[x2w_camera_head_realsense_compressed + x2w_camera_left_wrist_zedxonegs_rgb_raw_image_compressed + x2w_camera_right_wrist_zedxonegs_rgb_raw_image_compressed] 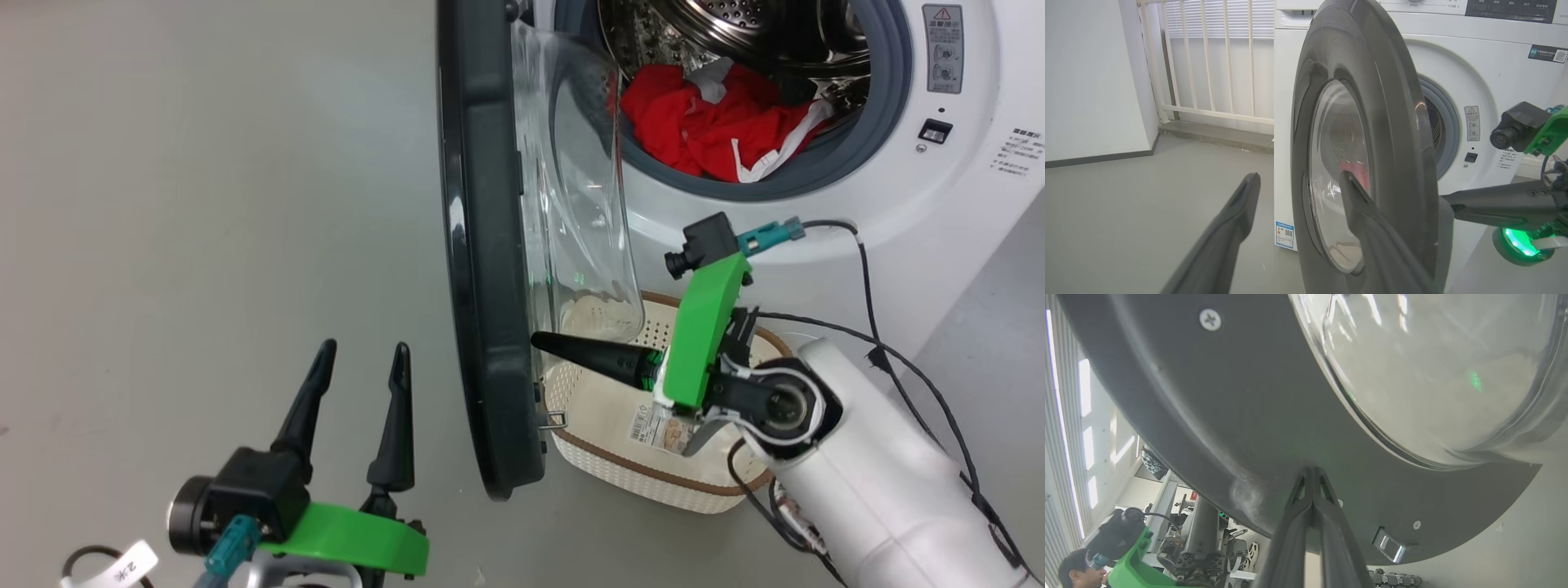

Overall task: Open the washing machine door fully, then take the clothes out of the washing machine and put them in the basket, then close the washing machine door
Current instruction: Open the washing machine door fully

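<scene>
The washing machine (pixel 963 212) stands at the upper right with its door (pixel 482 245) swung out edge-on, the glass bowl (pixel 580 204) facing the drum. Red clothes (pixel 710 122) with white trim lie in the drum's mouth. The cream basket (pixel 637 486) sits on the floor below the opening. My right gripper (pixel 535 339) is shut, holds nothing, and its tip rests against the door's inner rim (pixel 1249 416); the right wrist view shows the joined tips (pixel 1312 470) there. My left gripper (pixel 363 351) hangs open left of the door, on its outer side (pixel 1372 122).
A metal latch (pixel 1390 547) juts from the door's inner rim. Black cables (pixel 865 278) trail from the right arm over the basket. A white railing (pixel 1208 61) and wall stand left of the machine, with grey floor in front. A person (pixel 1073 567) shows behind the door.
</scene>
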`<state>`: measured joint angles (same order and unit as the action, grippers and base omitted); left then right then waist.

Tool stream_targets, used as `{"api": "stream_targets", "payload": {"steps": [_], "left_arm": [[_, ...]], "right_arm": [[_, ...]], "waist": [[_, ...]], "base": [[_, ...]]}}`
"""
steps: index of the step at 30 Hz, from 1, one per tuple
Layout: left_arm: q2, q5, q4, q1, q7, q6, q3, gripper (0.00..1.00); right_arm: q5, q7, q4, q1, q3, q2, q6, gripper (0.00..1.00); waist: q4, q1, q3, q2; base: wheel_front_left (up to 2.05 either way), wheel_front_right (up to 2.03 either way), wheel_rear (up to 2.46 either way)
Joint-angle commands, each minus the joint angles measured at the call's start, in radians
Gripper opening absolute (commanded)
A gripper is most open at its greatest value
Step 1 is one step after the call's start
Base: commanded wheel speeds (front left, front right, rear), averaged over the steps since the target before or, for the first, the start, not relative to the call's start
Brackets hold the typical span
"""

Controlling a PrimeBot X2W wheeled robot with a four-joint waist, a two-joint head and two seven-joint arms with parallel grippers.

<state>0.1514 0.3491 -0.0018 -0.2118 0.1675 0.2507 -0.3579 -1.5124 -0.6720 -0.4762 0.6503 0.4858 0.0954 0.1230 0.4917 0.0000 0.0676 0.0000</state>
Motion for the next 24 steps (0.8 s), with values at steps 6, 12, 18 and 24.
{"api": "stream_targets", "payload": {"steps": [6,12,18,24], "left_arm": [[0.030,0.015,-0.022,0.003,0.010,0.008,0.034,1.00],[0.033,0.019,-0.025,0.013,0.020,0.012,0.036,1.00],[0.037,0.020,-0.025,0.022,0.033,0.014,0.037,1.00],[0.039,0.021,-0.025,0.028,0.045,0.017,0.041,1.00]], "right_arm": [[0.143,0.124,0.121,-0.071,0.032,0.020,0.008,1.00],[0.391,0.340,0.216,-0.125,0.045,0.070,0.008,1.00],[0.638,0.521,0.258,-0.171,0.047,0.096,0.008,1.00],[0.808,0.630,0.275,-0.215,0.017,0.093,0.008,1.00]], "waist": [[-0.004,0.0000,-0.005,0.0000],[-0.016,0.0000,-0.010,0.0000],[-0.026,0.0000,-0.011,0.0000],[-0.033,0.0000,-0.009,0.0000]], "base": [[0.00,0.00,0.00],[0.00,0.00,0.00],[0.00,0.00,0.00],[0.00,0.00,0.00]]}}
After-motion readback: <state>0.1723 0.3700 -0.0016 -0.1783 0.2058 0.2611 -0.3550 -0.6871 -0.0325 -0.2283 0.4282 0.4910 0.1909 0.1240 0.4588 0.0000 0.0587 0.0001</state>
